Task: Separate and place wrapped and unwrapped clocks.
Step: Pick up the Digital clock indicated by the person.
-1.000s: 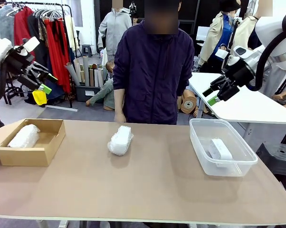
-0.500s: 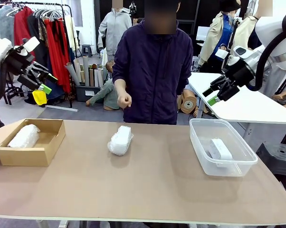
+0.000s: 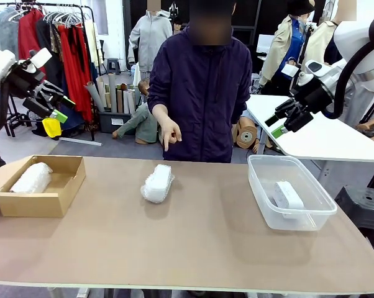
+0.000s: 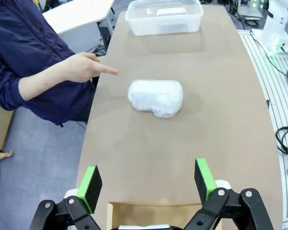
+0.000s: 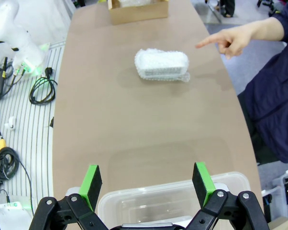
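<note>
Got the left end effector [image 4: 148, 182] hanging wide open above the table [image 4: 220, 143], with one bubble-wrapped clock [image 3: 31, 178] in the cardboard box [image 3: 63, 192] just below it and a second wrapped clock [image 4: 156, 97] further ahead, mid-table, near a person's pointing hand [image 4: 82, 67]. Same deal for the right end effector [image 5: 146, 184]: spread open, empty, up over the clear plastic tub [image 5: 172, 199] holding the bare white clock [image 3: 287, 194].

The right wrist view's top edge cuts off the cardboard box [image 5: 137, 14] and the wrapped clock [image 5: 134, 2] inside it; its bottom edge cuts the clear tub [image 5: 158, 199].
</note>
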{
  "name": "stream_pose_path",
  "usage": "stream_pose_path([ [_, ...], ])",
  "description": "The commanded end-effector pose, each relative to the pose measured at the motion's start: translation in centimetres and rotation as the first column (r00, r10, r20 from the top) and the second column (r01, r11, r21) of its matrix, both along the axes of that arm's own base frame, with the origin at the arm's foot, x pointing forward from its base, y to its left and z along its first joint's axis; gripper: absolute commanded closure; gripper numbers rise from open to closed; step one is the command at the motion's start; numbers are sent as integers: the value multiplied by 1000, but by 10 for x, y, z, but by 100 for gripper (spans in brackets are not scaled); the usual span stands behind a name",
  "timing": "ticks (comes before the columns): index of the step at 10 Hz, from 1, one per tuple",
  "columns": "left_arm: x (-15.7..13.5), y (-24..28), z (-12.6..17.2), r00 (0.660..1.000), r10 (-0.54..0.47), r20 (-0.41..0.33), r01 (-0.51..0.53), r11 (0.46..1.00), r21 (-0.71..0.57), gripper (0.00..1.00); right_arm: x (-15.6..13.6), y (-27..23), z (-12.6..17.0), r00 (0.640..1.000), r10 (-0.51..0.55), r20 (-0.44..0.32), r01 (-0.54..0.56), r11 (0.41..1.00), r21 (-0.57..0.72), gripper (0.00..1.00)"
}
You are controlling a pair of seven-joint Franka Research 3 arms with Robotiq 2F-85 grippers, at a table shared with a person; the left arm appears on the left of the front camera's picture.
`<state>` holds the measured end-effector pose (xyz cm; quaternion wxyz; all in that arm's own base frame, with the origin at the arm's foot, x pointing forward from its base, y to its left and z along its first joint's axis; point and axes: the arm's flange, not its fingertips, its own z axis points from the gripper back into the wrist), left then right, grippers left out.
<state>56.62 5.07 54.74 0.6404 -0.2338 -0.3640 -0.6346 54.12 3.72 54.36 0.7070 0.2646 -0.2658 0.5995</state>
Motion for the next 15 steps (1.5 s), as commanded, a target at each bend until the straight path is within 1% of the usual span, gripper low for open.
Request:
stream_pose_path([
  [1, 0, 0, 1, 1000, 3, 3, -3, 1000, 0, 0, 1, 2, 3, 1000, -12, -5, 12, 1000, 0, 0],
  [8, 0, 0, 0, 1000, 0, 0, 0, 1000, 0, 0, 1, 2, 3, 1000, -12, -5, 12, 1000, 0, 0],
  [9, 8, -2, -4, 996, 60, -70, -59, 998, 10, 0, 1, 2, 3, 1000, -12, -5, 12, 1000, 0, 0],
  [10, 15, -14, -3, 988, 100, -115, -94, 994, 54, 0, 1, 2, 3, 1000, -12, -5, 12, 1000, 0, 0],
  [11, 24, -32, -1, 972, 164, -171, -154, 986, 69, 0, 1, 2, 3, 1000, -12, -5, 12, 1000, 0, 0],
  [12, 31, -50, 3, 949, 236, -211, -221, 971, 96, 0, 1, 2, 3, 1000, -12, -5, 12, 1000, 0, 0],
  [13, 41, -76, 8, 922, 314, -227, -293, 948, 123, 0, 1, 2, 3, 1000, -12, -5, 12, 1000, 0, 0],
  [14, 49, -99, 14, 908, 347, -234, -321, 937, 141, 0, 1, 2, 3, 1000, -12, -5, 12, 1000, 0, 0],
  [15, 57, -124, 20, 893, 367, -258, -338, 929, 151, 0, 1, 2, 3, 1000, -12, -5, 12, 1000, 0, 0],
])
